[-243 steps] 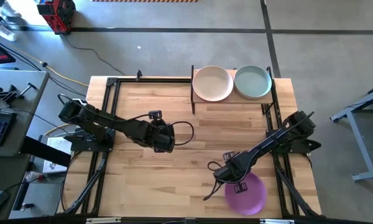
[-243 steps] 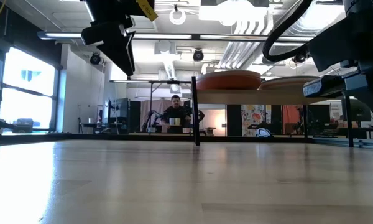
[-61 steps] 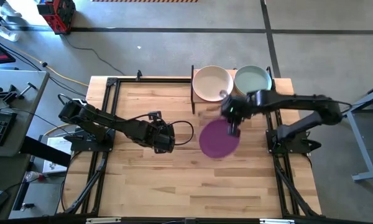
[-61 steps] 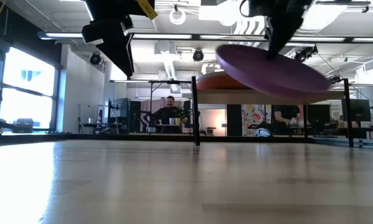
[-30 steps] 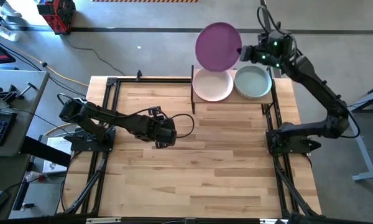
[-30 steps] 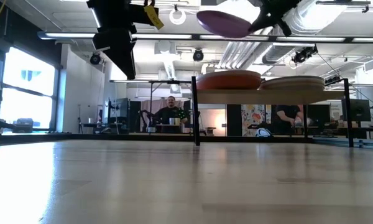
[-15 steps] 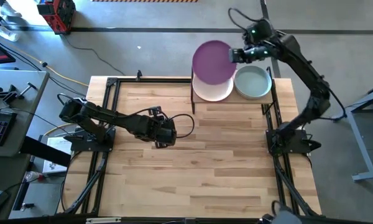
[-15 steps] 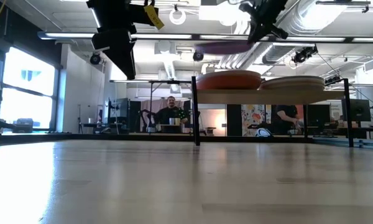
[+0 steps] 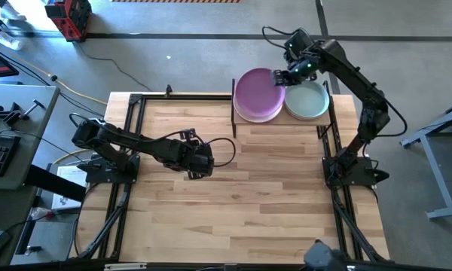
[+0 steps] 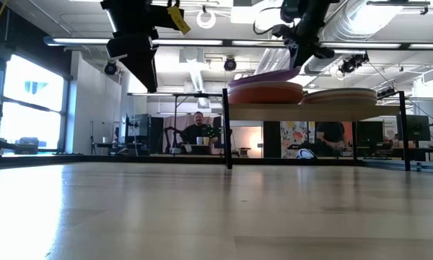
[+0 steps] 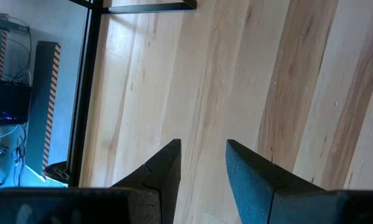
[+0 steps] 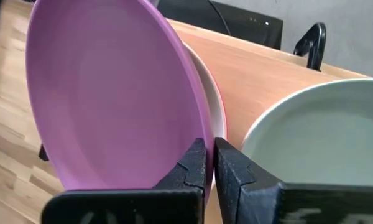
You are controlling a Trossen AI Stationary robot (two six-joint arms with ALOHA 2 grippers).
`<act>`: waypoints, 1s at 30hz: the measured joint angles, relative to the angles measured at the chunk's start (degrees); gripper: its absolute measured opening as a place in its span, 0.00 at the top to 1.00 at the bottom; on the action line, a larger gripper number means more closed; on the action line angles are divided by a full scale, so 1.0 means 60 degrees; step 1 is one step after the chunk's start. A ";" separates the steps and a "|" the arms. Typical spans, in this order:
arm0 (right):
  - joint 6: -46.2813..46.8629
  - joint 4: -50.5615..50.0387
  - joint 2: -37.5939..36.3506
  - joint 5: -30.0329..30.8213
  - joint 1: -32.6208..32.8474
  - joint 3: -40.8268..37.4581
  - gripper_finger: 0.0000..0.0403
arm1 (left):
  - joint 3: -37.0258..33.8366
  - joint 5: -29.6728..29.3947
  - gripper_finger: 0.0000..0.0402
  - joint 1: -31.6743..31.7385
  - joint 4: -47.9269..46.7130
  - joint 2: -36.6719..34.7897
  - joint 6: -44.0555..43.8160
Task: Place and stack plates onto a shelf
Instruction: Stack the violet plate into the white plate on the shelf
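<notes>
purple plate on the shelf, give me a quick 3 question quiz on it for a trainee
1. True or false: the right hand is shut on the rim of the purple plate.
2. Which plate sits beside the purple one on the shelf? A. pale green plate B. blue plate C. black plate
3. Fill in: the left hand hangs open over the bare ____.

Key:
1. True.
2. A, the pale green plate.
3. Table.
</notes>
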 joint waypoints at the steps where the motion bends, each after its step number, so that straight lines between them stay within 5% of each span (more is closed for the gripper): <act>1: 0.0001 -0.0039 0.0032 0.0000 0.0020 0.0000 1.00 | 0.0000 0.0000 0.71 0.0000 -0.0002 0.0000 0.0000; 30: -0.0618 -0.0273 0.0374 0.0306 0.0306 0.0000 1.00 | 0.0000 0.0007 0.71 0.0000 -0.0010 0.0000 -0.0157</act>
